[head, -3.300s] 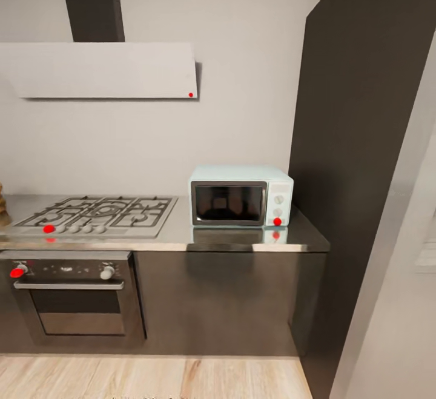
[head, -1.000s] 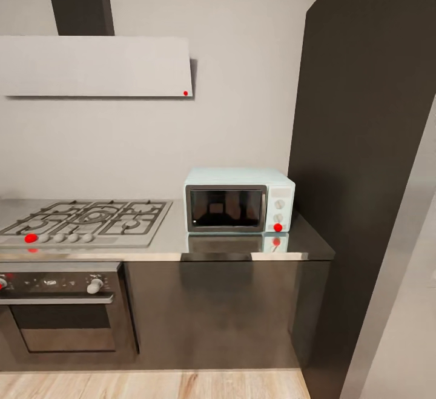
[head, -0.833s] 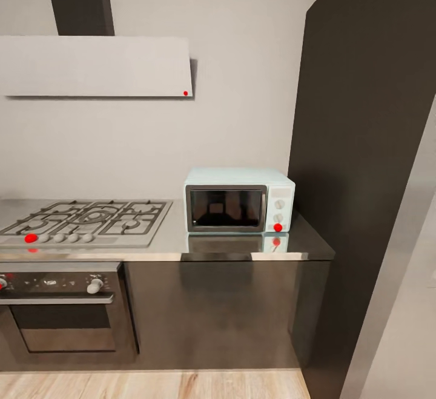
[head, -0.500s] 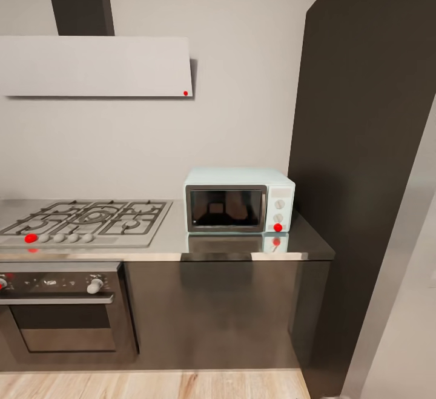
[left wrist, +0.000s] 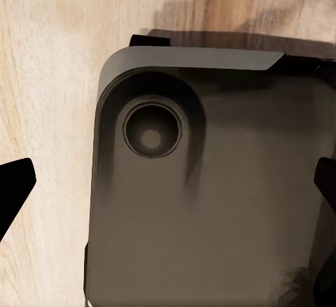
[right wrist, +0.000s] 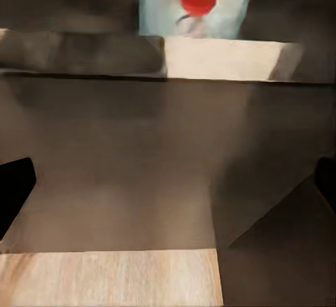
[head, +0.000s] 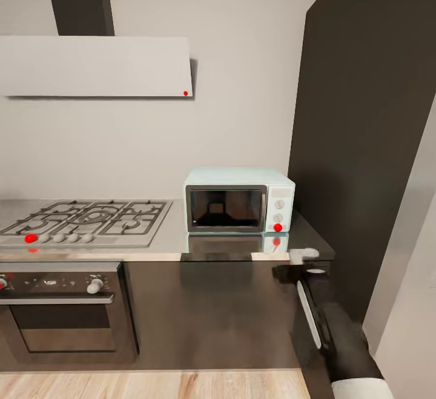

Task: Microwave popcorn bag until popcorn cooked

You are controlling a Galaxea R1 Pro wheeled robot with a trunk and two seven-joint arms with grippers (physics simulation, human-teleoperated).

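The mint-blue microwave [head: 239,200] stands right of centre in the head view, on the grey steel bench [head: 175,238], its dark glass door shut and a red dot at the lower knob; the steel mirrors its front. To its left lies the gas hob [head: 85,220] with black grates and a row of pale knobs, one marked red, and below that, at the lower left, the built-in oven [head: 63,305] with a bar handle. A flat pale hood [head: 97,66] hangs in the upper left under a dark chimney, and a tall dark cabinet [head: 363,132] fills the right side, close against the microwave. The right arm [head: 330,326] rises from the lower right corner, black with a white stripe, its right pincer [head: 303,260] just at the bench's front edge below the microwave. In the right wrist view only dark fingertip corners [right wrist: 15,188] show at the frame's sides, wide apart, so the pincer is open; ahead lie dark cabinet fronts, pale wood floor and a blurred red dot. The left pincer [left wrist: 168,195] is likewise spread, fingertips [left wrist: 14,191] at the edges, over a rounded grey part of the robot's base [left wrist: 210,202] and wood floor [left wrist: 49,55].
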